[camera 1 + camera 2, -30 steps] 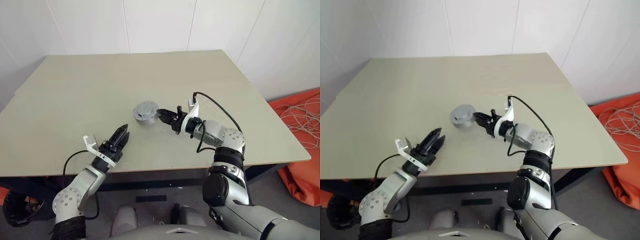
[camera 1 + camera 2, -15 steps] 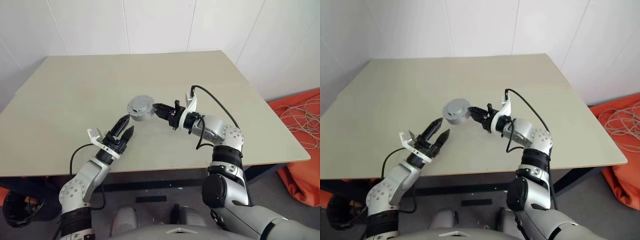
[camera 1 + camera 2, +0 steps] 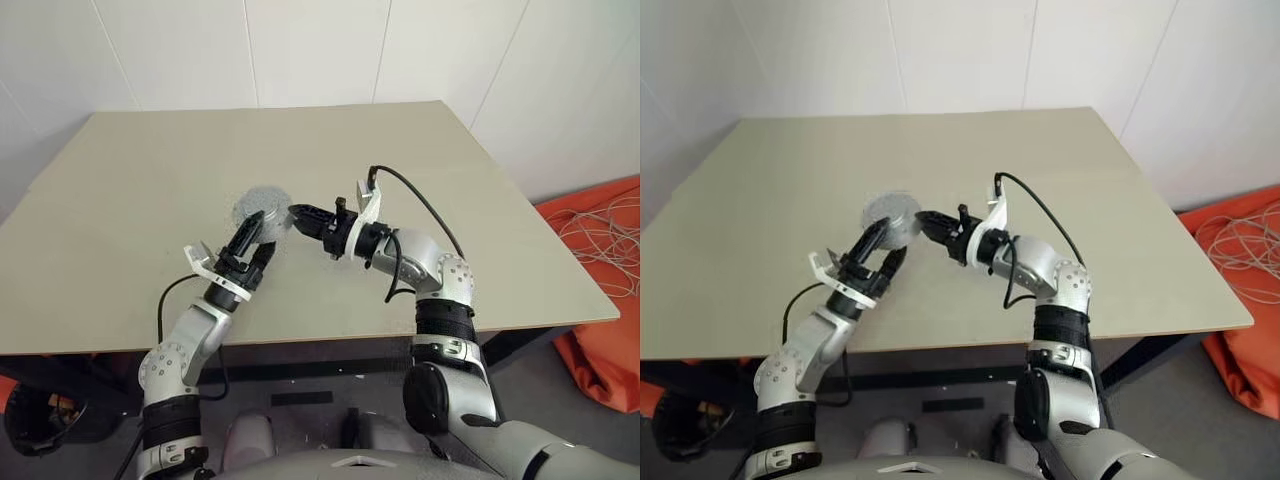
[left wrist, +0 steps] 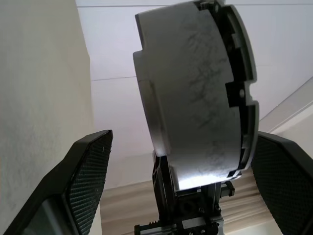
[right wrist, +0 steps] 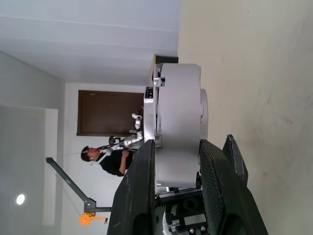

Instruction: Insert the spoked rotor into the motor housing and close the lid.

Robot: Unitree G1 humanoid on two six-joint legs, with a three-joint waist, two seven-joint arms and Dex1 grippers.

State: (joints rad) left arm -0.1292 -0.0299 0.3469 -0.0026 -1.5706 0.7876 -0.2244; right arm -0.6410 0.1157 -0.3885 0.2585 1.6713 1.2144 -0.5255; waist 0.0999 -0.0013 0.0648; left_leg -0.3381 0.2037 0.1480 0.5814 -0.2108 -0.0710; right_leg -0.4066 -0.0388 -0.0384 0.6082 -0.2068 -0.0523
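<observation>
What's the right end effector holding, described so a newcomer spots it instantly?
Start at the beige table; above its middle the two arms meet. The right end effector grips a short silver-grey cylinder, the motor housing, lifted off the table, with the open left end effector just below. It is the one metal part there.

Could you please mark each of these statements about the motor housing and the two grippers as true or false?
1. The right gripper grips the motor housing. True.
2. The housing rests on the table. False: it is held in the air above it.
3. The left gripper is open. True.
4. The left gripper is clamped on the housing. False: its fingers stand apart on either side.
5. A person stands in the background. True.
</observation>
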